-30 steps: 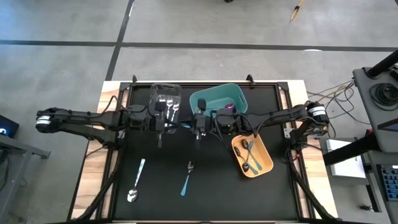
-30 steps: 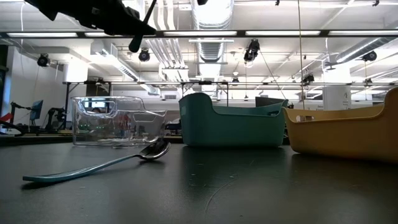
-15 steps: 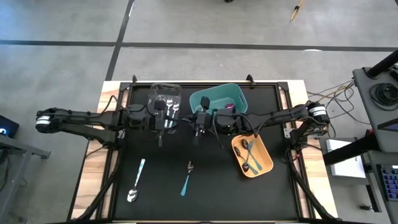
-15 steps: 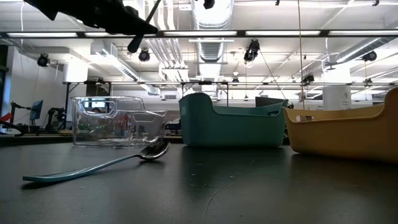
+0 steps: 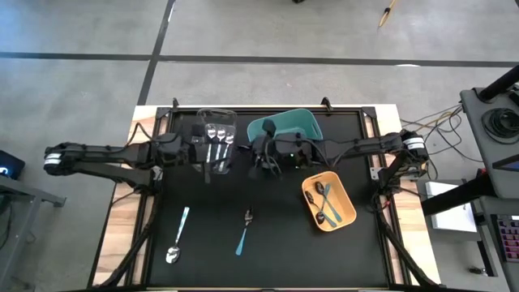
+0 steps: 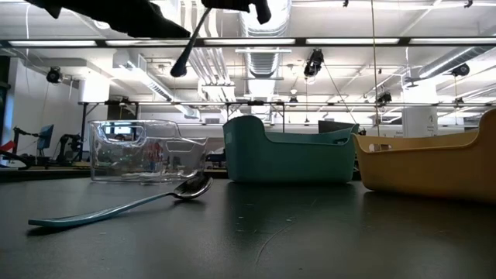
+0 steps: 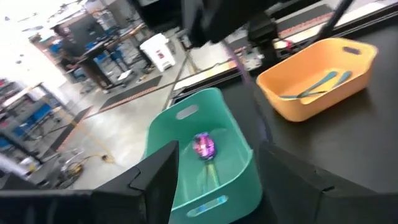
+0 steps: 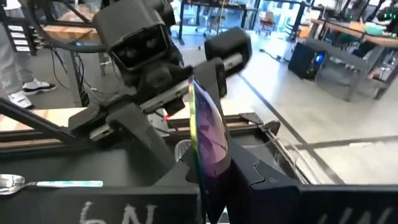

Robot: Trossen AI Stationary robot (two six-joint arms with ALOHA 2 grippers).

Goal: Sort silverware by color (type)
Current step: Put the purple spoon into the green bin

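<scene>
A: What lies toward the left edge of the desk (image 5: 357, 243)?
B: A silver spoon with a teal handle (image 5: 178, 236) lies near the front-left corner. The left gripper (image 5: 209, 162) hangs over the rear-left part, just in front of the clear bin (image 5: 231, 116), which holds shiny silver spoons (image 5: 216, 135). Its fingers (image 7: 152, 180) stand apart in the left wrist view, with nothing between them.

A: And at the centre?
B: A second teal-handled spoon (image 5: 245, 230) lies near the front edge; in the low view it fills the foreground. Behind it, the right gripper (image 5: 261, 162) hangs beside the teal bin (image 5: 312, 122), closed on an iridescent purple-blue utensil (image 8: 205, 134) that stands upright between its fingers in the right wrist view. In the low view the utensil's dark handle slants down from the top of the picture. One more iridescent piece (image 7: 204, 147) lies inside the teal bin.

A: The right side?
B: The orange bin (image 5: 346, 219) sits toward the right edge, front of the teal bin, and holds dark spoons with teal handles (image 5: 323, 199).
</scene>
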